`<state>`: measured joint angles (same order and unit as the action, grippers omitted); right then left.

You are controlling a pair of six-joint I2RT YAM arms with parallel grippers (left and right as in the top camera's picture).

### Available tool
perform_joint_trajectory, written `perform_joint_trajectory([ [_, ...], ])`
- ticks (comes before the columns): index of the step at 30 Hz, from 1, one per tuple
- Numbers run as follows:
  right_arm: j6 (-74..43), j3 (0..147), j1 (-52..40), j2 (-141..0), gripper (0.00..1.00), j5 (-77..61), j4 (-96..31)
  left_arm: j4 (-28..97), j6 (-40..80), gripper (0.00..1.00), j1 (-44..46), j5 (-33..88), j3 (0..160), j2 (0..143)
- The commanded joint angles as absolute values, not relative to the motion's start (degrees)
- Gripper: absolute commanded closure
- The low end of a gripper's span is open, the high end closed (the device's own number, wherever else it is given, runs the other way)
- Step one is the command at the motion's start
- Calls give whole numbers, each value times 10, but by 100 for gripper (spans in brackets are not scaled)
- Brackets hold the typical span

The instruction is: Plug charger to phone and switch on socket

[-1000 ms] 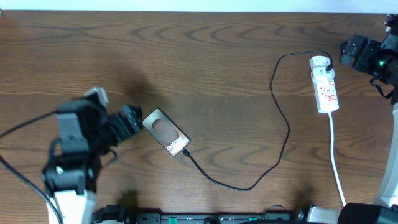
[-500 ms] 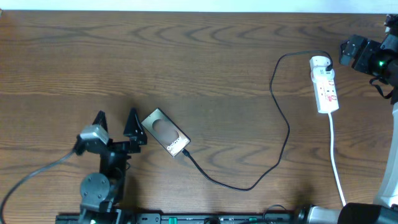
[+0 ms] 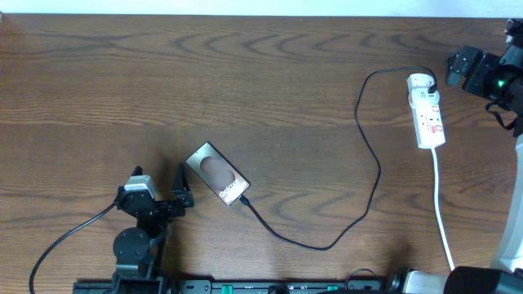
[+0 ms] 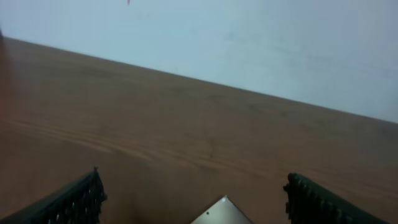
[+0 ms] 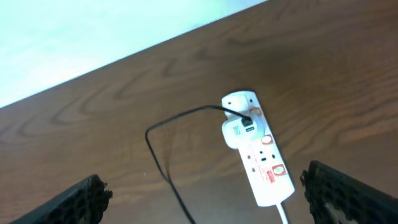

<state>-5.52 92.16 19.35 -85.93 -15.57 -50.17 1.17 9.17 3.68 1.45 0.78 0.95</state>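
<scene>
The phone, a flat glossy slab, lies slanted on the wooden table at the lower left. The charger, a thin black cable, runs from the phone's lower-right end in a loop to the adapter on the socket, a white power strip at the right. My left gripper is open and empty just left of the phone. In the left wrist view, only the phone's corner shows between the fingers. My right gripper is open and empty, up and to the right of the strip. The right wrist view shows the strip and cable.
The strip's white cord runs down to the table's front edge at the right. The left arm's base and its black cable sit at the front left. The table's far edge meets a pale wall.
My left arm has pulled back toward the front edge and dropped slightly, its open gripper now smaller and just left of the phone. The phone, cable, strip and right arm have not moved.
</scene>
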Motion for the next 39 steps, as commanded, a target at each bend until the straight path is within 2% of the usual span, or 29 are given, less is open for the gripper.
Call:
perform_joint_trajectory([
  [1,-59,921,191,-862,1,-153,-503,41,63,9,31,22,3,1],
  [36,-59,921,191,-862,1,-153,-502,40,62,9,31,22,3,3],
  [39,-40,921,191,-865,1,-103,-502,40,62,10,31,22,3,3],
])
